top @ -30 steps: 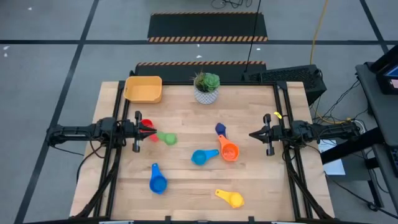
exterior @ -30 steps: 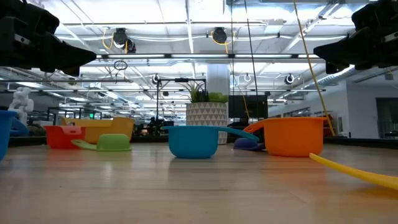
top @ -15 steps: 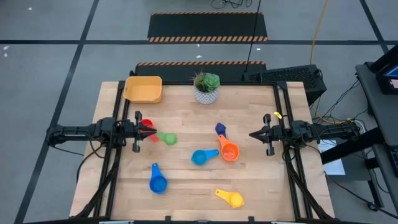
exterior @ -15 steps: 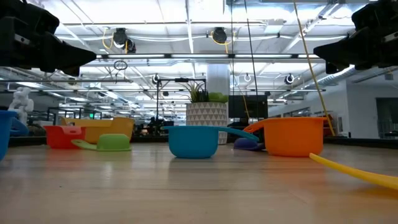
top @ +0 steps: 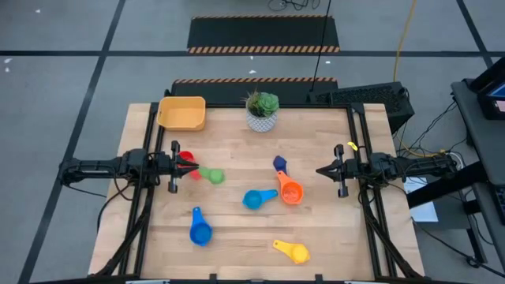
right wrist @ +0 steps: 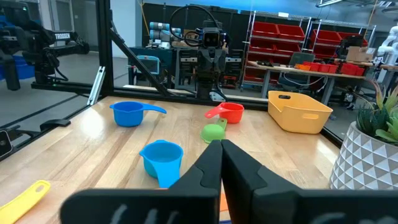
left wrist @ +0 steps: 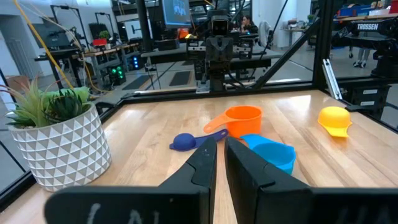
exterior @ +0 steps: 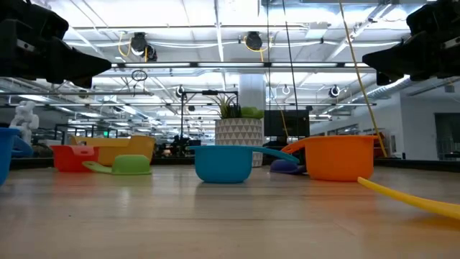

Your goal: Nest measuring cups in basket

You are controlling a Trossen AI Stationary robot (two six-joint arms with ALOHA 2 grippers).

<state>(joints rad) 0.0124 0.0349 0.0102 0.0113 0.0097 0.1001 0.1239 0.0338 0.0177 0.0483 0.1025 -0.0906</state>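
Several measuring cups rest on the wooden table: red [top: 186, 158], green [top: 213, 175], small dark blue [top: 279, 163], orange [top: 290, 192], light blue [top: 254, 199], blue [top: 200, 231] and yellow [top: 293, 251]. The yellow-orange basket [top: 182, 113] stands at the far left corner. My left gripper [top: 192, 165] hovers shut, high above the table beside the red cup, pointing right. My right gripper [top: 319, 170] hovers shut at the right side, pointing left toward the orange cup. In the low view both arms hang well above the cups.
A white pot with a green plant [top: 262, 110] stands at the far edge, right of the basket. Black frame rails [top: 150, 197] run along the table's left and right sides. Bare wood shows between the cups and along the near edge.
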